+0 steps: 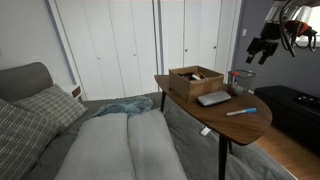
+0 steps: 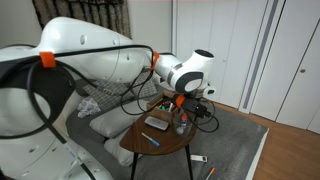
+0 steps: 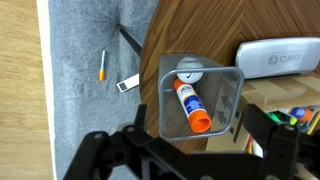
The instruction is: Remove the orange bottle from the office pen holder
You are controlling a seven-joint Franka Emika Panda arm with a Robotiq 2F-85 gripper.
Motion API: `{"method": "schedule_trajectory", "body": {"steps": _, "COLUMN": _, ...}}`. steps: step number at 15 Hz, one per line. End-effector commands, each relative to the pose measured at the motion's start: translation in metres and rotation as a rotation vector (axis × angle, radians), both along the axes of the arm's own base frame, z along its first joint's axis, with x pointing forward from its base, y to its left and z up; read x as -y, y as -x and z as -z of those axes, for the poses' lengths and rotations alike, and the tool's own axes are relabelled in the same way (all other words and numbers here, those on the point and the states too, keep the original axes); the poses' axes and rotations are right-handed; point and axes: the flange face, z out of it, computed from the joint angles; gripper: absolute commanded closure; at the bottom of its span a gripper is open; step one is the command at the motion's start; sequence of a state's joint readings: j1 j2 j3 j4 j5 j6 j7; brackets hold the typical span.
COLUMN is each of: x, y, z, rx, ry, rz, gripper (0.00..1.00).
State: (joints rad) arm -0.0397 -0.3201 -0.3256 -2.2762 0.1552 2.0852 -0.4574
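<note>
The orange bottle [image 3: 188, 103] has a white label and an orange cap. It lies tilted inside the office pen holder [image 3: 228, 100], a grey mesh cup on the wooden table. In the wrist view my gripper [image 3: 185, 152] is open and empty, with its dark fingers either side of the cup and above it. In an exterior view the gripper [image 1: 262, 46] hangs well above the cup [image 1: 237, 79], near the table's far end. The bottle can be made out in an exterior view.
On the table [image 1: 215, 118] stand a low cardboard box [image 1: 195, 78], a flat grey device [image 1: 212, 98] and a blue pen [image 1: 241, 111]. An orange pen [image 3: 102, 65] and a white scrap [image 3: 127, 84] lie on the carpet. A bed [image 1: 120, 145] adjoins the table.
</note>
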Motion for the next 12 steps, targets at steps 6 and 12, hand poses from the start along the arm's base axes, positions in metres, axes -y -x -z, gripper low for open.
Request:
{"method": "schedule_trajectory", "body": {"steps": 6, "x": -0.012, "y": -0.049, "z": 0.009, "rx": -0.088, "ry": -0.024, "rz": -0.062, "gripper": 0.39}}
{"method": "schedule_trajectory", "body": {"steps": 12, "x": -0.022, "y": -0.071, "z": 0.028, "rx": -0.127, "ry": -0.027, "rz": -0.068, "gripper": 0.36}}
